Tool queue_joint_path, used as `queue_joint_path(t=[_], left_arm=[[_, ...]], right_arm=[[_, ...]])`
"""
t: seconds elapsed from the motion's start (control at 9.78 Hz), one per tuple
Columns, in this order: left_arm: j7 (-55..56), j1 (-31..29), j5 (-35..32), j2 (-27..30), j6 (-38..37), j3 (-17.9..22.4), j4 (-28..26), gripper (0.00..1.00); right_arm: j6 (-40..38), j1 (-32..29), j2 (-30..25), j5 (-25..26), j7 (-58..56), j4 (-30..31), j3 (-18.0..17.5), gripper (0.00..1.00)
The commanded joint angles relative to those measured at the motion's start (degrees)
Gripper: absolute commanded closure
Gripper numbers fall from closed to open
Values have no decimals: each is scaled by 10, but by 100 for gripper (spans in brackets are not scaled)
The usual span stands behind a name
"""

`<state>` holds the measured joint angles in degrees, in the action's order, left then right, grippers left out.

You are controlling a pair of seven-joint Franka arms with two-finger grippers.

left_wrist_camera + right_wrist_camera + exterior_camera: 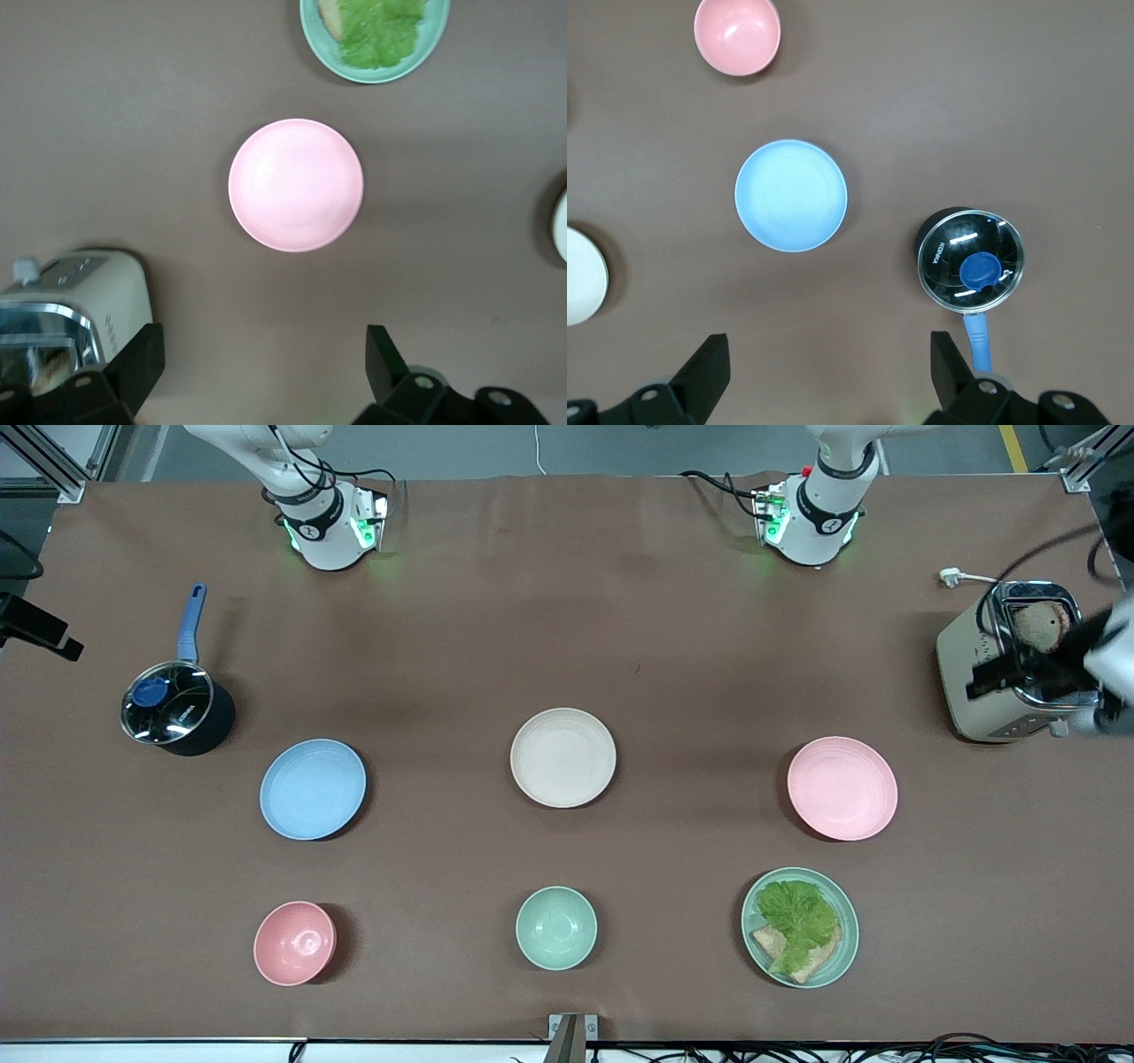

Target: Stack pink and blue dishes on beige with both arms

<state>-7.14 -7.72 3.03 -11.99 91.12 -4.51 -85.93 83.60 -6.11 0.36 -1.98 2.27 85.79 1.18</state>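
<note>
nothing is stacked yet on the brown table [567, 602]: the cream-beige round matte plate [563, 757] sits bare mid-table, the pale blue round plate [312, 788] lies toward the right arm's end and the pale pink round plate [842, 787] toward the left arm's. the left gripper [266, 372] hangs short of the pink plate and the right gripper [830, 372] short of the blue one, jaws spread wide and empty, so both pickups and placements remain.

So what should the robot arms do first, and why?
Probably bring each open gripper down to its plate: the left gripper looks down at the pink plate, the right gripper at the blue plate, and the beige plate is bare.
</note>
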Motion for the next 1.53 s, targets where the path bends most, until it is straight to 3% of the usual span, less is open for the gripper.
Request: queue_joint_path(t=[0.0,0.2,0.41,0.72,0.82,1.12,1.43], left_arm=[[-75,-34,33,-75,47,-2,-4,0],[-114,-48,72,-128,128,-3,-50,0],[-214,-48,84,-187,169,-6,-49,0],[-318,-69,96,-252,224,-8,-50,5],[-355,-70,115,-271,239,-8,-51,8],[-424,-87,136,-301,258,-8,-51,29],[-431,-87,142,-307,256,-8,-56,53]], right_arm=[[50,-11,23,-41,-36,61,1,0],[153,-33,44,-63,-106,155,1,0],[240,-39,91,-107,-164,212,2,0],[397,-47,165,-121,-260,284,1,0],[436,-47,189,-157,-290,300,1,0],[498,-51,241,-267,-414,322,2,0],[542,-45,260,-300,-435,342,-1,8]])
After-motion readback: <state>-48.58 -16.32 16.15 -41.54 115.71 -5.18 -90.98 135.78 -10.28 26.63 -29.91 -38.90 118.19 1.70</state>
